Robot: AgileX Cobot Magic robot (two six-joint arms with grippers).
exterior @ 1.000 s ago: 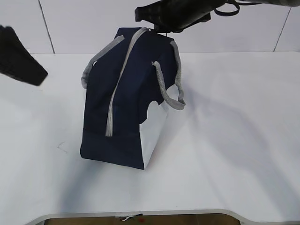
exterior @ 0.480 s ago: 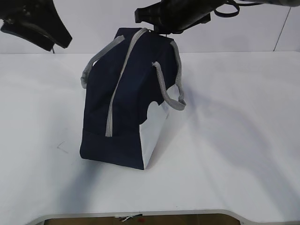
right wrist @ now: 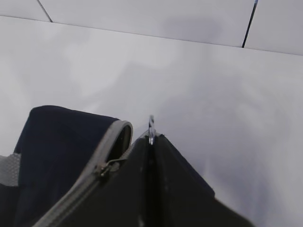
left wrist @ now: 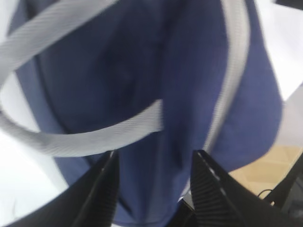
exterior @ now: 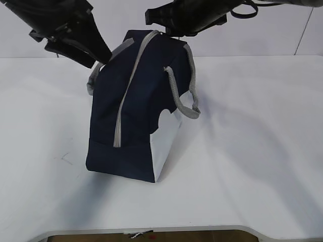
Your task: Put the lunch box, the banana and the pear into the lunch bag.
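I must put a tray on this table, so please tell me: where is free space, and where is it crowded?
The table is bare right of the lunch bag, also left of it and along the near edge. It is crowded above the bag: the left gripper is by the strap handle, the right gripper at the zipper.

The lunch bag is showing matt navy cloth, woven grey strap handles, and the table is looking smooth white.

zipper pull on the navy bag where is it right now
In the right wrist view the grey metal zipper pull sits at the top end of the navy-blue fabric bag, left of the shut right hand.
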